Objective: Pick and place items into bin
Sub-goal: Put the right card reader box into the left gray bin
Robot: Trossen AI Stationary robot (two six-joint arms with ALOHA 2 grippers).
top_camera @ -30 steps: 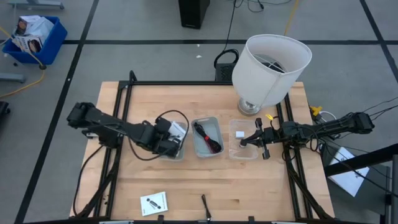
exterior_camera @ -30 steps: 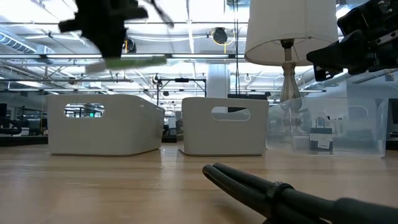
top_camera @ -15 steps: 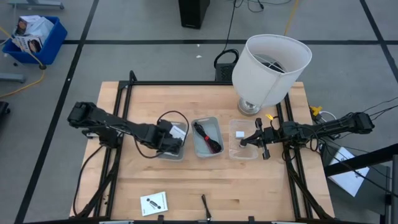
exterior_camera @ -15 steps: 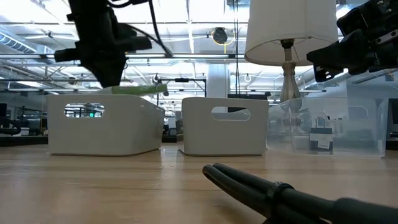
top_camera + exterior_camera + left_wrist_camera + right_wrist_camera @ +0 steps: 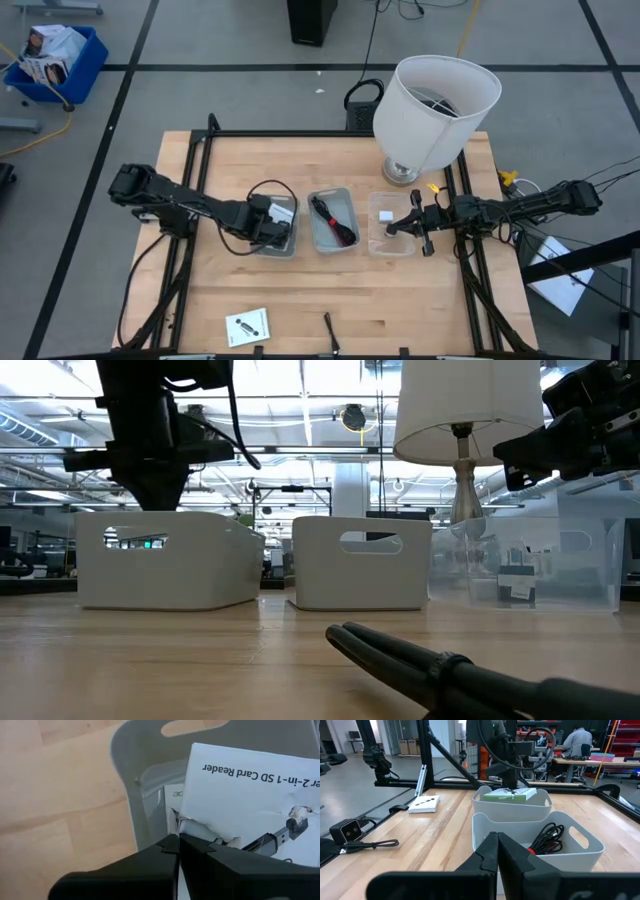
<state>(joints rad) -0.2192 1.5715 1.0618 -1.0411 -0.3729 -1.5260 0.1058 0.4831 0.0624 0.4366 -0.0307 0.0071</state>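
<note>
The left gripper (image 5: pixel 283 222) had come down over the last second, from well above the left bin (image 5: pixel 272 228) to its rim, carrying a white card (image 5: pixel 250 800) with it. Its fingers were closed on a torn edge of the card, which now hung inside that bin above another package, so I judge that the release was near. The right gripper (image 5: pixel 392 228) had not moved; it waited over the clear bin (image 5: pixel 390 240), closed and holding nothing. The cable (image 5: pixel 333 220) lay in the middle bin (image 5: pixel 333 222). Another card (image 5: pixel 247 327) and a short black cable were still on the table (image 5: pixel 330 160), well apart from the left bin. The low view hid the left and middle bins' contents, and the held card was cut off in the left wrist view.
</note>
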